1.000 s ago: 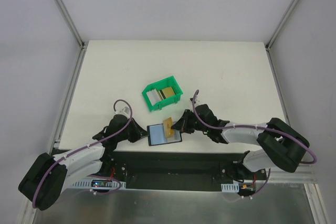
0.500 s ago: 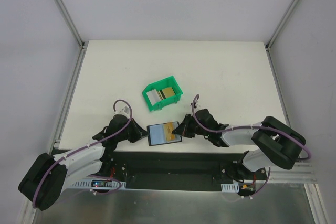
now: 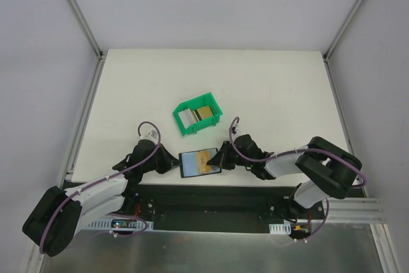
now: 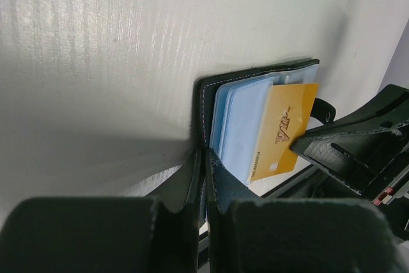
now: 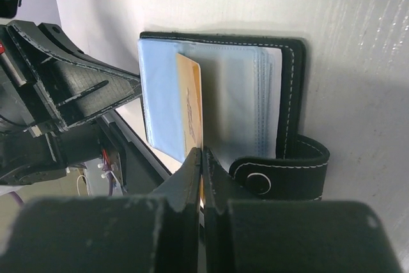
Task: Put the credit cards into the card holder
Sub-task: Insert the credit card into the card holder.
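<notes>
gold card [image 4: 282, 131] | reads "VIP" | smaller print illegible

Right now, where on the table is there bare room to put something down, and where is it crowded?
Bare: the table beyond the green bin, and either side of it. Crowded: the near edge, where the left gripper clamps the card holder and the right gripper the gold card.

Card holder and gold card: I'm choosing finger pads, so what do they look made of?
The card holder looks like matte black leather or imitation, with pale stitching along its edge; its inner sleeves seem soft bluish translucent plastic. The gold card appears stiff smooth plastic with printed lettering.
</notes>
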Tool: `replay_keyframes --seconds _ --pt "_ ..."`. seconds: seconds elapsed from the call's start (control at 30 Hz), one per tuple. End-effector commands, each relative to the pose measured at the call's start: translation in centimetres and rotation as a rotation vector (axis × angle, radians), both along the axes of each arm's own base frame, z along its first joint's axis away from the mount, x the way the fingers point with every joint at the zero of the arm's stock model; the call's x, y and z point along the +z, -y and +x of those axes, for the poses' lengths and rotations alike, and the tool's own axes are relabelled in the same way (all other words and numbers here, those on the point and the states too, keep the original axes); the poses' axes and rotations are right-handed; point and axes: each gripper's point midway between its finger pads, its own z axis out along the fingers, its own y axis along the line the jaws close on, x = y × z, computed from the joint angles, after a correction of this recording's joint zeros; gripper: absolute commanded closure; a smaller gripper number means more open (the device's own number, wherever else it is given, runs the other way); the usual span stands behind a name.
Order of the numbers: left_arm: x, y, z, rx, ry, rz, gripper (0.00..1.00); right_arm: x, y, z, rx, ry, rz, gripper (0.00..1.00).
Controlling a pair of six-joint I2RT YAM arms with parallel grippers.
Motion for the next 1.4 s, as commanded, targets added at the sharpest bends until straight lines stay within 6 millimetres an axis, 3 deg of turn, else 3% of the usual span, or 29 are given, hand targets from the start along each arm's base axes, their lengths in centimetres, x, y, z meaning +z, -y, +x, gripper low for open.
replay_keyframes --seconds 0.0,0.1,0.27,0.9,1.0,1.2,1.37 --pt "-1.2 -1.0 -0.2 0.034 -0.028 0.036 1.0 0.2 -0.4 -0.4 0.015 0.003 0.018 1.0" --pt "-1.3 -1.0 -0.2 0.037 -0.029 0.037 1.0 0.1 -0.6 -0.5 0.021 0.003 0.015 1.0" --pt "-1.1 -0.9 -0.2 0.034 -0.024 0.031 1.0 -0.2 1.3 0.0 -0.033 0.041 -0.069 1.0" --pt "-1.1 -0.9 0.0 0.037 -0.025 0.035 1.0 0.2 -4.2 -0.6 0.063 -0.016 -0.011 1.0" --pt "-1.2 -0.8 -0.1 0.032 -0.029 0.034 1.0 -0.1 -3.8 -0.4 0.044 -0.004 -0.031 0.95" --pt "-1.0 -0.8 -0.2 0.007 -0.014 0.041 1.0 0.5 -0.9 0.4 0.017 0.083 -0.169 0.72" --pt "-0.8 -0.7 0.0 0.001 -0.005 0.046 1.0 1.4 -1.2 0.6 0.045 0.111 -0.191 0.68"
